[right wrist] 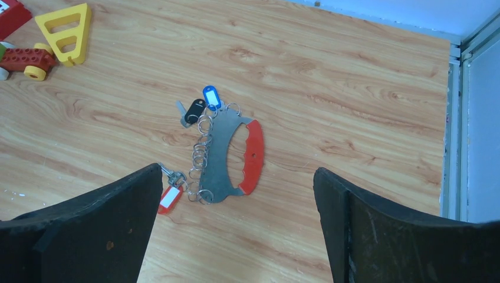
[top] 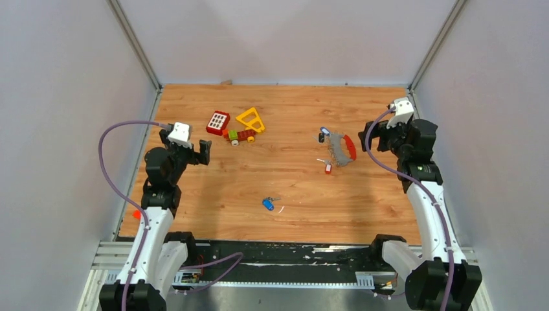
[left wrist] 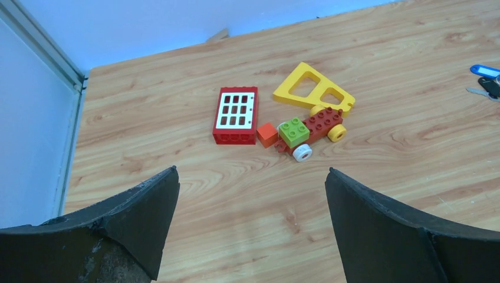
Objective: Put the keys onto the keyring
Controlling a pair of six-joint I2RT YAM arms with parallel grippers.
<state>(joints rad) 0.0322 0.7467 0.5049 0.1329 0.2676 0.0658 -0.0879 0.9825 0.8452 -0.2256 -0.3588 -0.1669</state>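
The wooden table (top: 291, 194) has grey walls around it. The left arm (top: 152, 220) stands on one side and the right arm (top: 427, 194) on the other, both lifted up above the wood.

The left gripper (left wrist: 250, 174) is spread wide and holds nothing. It hangs over bare wood, near the toys. The right gripper (right wrist: 237, 171) is spread wide too and holds nothing. It hangs near the keyring.

The keyring (right wrist: 227, 156) lies flat on the right side of the table. It is a grey piece with a red curved edge, and a row of small rings runs down its other edge.

On the left side lie a red block with white buttons (left wrist: 236, 115), a yellow triangle frame (left wrist: 312, 88) and a little toy car (left wrist: 306, 132) made of red and green blocks.

A blue tag (right wrist: 211, 97) and a black-headed key (right wrist: 191, 112) lie at the top end of the keyring. The red key (right wrist: 169, 198) lies just beside the bottom rings; I cannot tell if it is hooked on. The blue key (top: 267, 204) lies alone near the front middle, well apart from the keyring.
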